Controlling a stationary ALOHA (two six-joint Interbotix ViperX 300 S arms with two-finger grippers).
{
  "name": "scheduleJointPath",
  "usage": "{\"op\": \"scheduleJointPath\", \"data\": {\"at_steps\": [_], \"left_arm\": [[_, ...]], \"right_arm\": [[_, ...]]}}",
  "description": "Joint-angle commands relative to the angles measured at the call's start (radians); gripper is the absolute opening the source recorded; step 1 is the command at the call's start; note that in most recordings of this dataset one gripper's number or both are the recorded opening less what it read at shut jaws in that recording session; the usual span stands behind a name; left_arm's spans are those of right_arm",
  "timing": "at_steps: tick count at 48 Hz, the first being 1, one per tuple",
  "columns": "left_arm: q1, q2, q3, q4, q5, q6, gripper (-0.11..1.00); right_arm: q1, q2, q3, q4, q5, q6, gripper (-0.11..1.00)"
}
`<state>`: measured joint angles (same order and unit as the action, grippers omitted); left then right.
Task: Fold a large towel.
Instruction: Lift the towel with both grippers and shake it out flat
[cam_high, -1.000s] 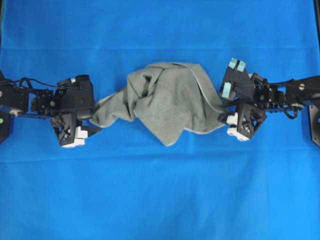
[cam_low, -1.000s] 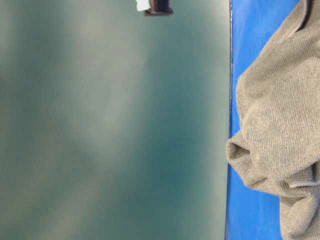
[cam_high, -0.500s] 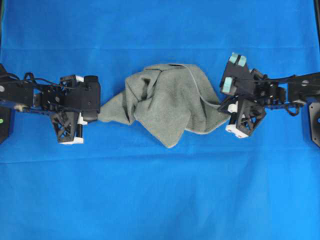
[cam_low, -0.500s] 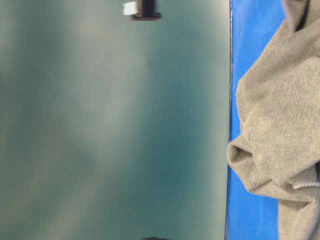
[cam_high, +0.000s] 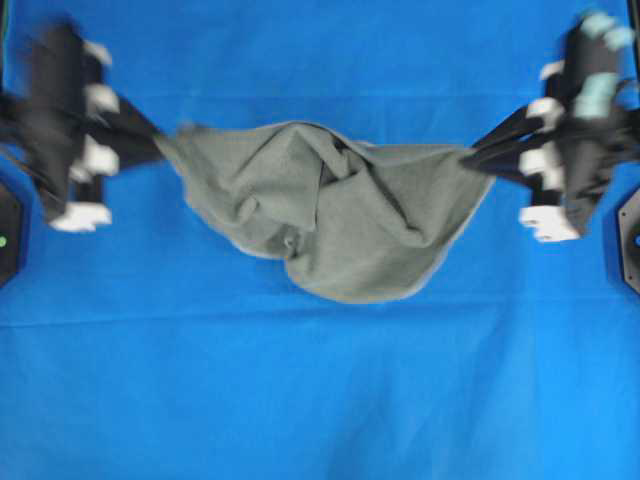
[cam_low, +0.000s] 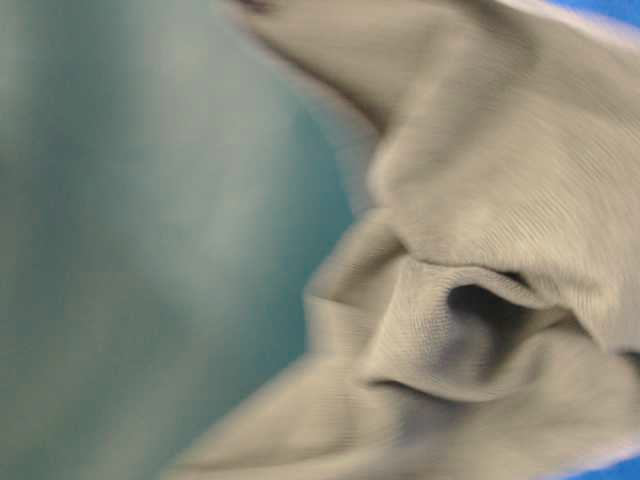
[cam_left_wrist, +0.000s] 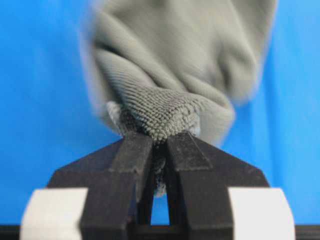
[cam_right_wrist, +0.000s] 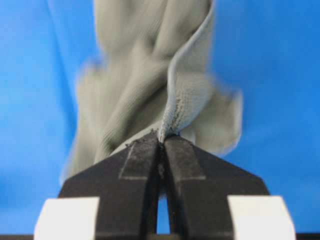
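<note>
Unlabelled grey-green towel (cam_high: 340, 215) strung between left pincer (cam_left_wrist: 159, 142) and right pincer (cam_right_wrist: 161, 140), each clamped on a corner.

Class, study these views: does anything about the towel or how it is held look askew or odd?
Yes. The towel hangs between the left gripper and right gripper twisted and bunched, not flat. Its middle sags in crumpled folds, and the left gripper pinches a wadded bit of cloth rather than a neat corner. No damage shows.
</note>
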<state>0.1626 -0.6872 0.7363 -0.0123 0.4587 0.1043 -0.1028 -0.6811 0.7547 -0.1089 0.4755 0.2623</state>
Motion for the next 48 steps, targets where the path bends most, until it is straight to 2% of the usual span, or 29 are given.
{"op": "scheduleJointPath", "data": {"at_steps": [1, 5, 11, 18, 22, 27, 31, 35, 41, 45, 48], "left_arm": [[0.064, -0.035, -0.077, 0.005, 0.0, 0.061, 0.01], [0.15, -0.025, -0.132, 0.002, -0.012, 0.126, 0.01], [0.267, 0.031, -0.221, 0.0, -0.048, 0.149, 0.01], [0.391, 0.137, -0.347, 0.0, -0.061, 0.169, 0.01], [0.425, 0.19, -0.416, -0.002, -0.043, 0.17, 0.01], [0.413, 0.222, -0.5, -0.005, 0.04, 0.169, 0.01], [0.35, 0.209, -0.548, -0.006, 0.132, 0.169, 0.01], [0.27, 0.176, -0.572, -0.008, 0.198, 0.161, 0.01], [0.104, 0.112, -0.588, -0.018, 0.256, 0.143, 0.01], [-0.049, 0.071, -0.586, -0.021, 0.264, 0.107, 0.01], [-0.147, 0.052, -0.588, -0.02, 0.262, 0.075, 0.01]], "right_arm": [[-0.032, -0.075, -0.081, -0.106, 0.025, 0.0, 0.0], [-0.098, -0.103, -0.132, -0.192, 0.055, 0.002, 0.0], [-0.249, -0.089, -0.207, -0.296, 0.092, 0.0, 0.0], [-0.456, -0.012, -0.305, -0.426, 0.11, -0.005, 0.0], [-0.522, 0.032, -0.353, -0.459, 0.117, -0.006, 0.0], [-0.531, 0.061, -0.411, -0.46, 0.141, -0.012, 0.0], [-0.502, 0.054, -0.456, -0.459, 0.189, -0.014, 0.0], [-0.43, 0.023, -0.488, -0.454, 0.253, -0.014, 0.0], [-0.225, -0.044, -0.523, -0.422, 0.371, -0.006, 0.0], [-0.063, -0.087, -0.535, -0.365, 0.439, 0.005, 0.0], [0.066, -0.106, -0.548, -0.299, 0.486, 0.006, 0.0]]}}
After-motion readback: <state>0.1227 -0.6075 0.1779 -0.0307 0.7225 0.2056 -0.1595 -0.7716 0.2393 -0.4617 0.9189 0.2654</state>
